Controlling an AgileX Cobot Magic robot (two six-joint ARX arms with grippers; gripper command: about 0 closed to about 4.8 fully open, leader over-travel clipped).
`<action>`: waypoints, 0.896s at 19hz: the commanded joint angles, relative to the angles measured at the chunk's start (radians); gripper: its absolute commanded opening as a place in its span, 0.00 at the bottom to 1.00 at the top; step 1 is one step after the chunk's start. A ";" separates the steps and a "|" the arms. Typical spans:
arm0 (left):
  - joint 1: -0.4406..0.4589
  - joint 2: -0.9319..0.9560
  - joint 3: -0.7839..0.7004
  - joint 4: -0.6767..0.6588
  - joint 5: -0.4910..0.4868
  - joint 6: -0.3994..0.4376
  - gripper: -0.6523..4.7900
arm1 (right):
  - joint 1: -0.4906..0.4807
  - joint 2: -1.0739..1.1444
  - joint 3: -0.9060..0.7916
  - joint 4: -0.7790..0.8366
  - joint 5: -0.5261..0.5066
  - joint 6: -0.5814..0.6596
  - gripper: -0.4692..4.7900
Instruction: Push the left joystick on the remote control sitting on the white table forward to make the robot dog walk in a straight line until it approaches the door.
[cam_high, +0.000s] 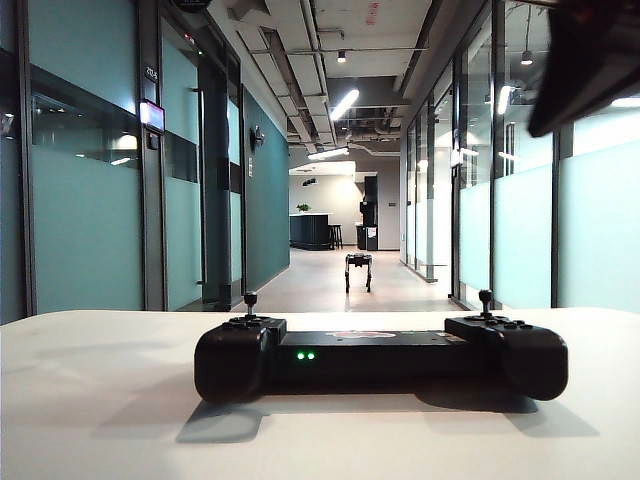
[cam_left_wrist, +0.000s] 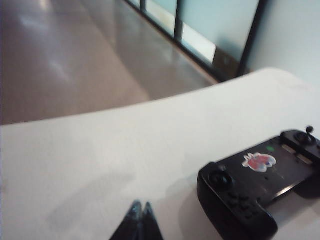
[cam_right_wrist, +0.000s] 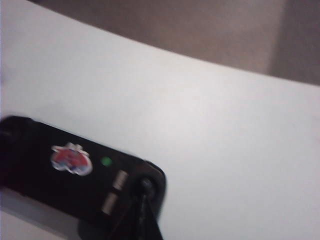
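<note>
The remote control (cam_high: 380, 355) lies on the white table (cam_high: 90, 400) near its far edge, lengthwise along that edge, with its green lights facing the exterior camera. Beyond the table, down the corridor, the robot dog (cam_high: 358, 270) stands on its four legs, small and well away from the table; which door it is meant to reach I cannot tell. The left joystick (cam_high: 250, 300) stands upright and untouched on the controller half nearer the lights. The left gripper (cam_left_wrist: 139, 212) hovers over bare tabletop beside that end of the controller, its fingers pressed together into one narrow tip, clear of the stick. The right gripper (cam_right_wrist: 145, 210), jaws also closed to a point, hangs over the opposite end, well clear of the other thumbstick (cam_right_wrist: 146, 184). The step in hand looks like positioning before or between pushes. Next, the closed left tip would need to come against the near side of the left joystick's cap and press it steadily toward the corridor, without sliding the controller across the table.
</note>
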 joint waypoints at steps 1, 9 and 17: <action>-0.001 -0.058 -0.048 0.057 0.006 0.000 0.11 | 0.002 -0.051 -0.083 0.226 -0.126 -0.130 0.09; -0.001 -0.163 -0.136 0.054 0.004 0.004 0.11 | 0.000 -0.268 -0.378 0.463 -0.205 -0.145 0.09; -0.001 -0.163 -0.153 -0.021 0.005 0.001 0.11 | 0.000 -0.555 -0.584 0.476 -0.204 -0.148 0.09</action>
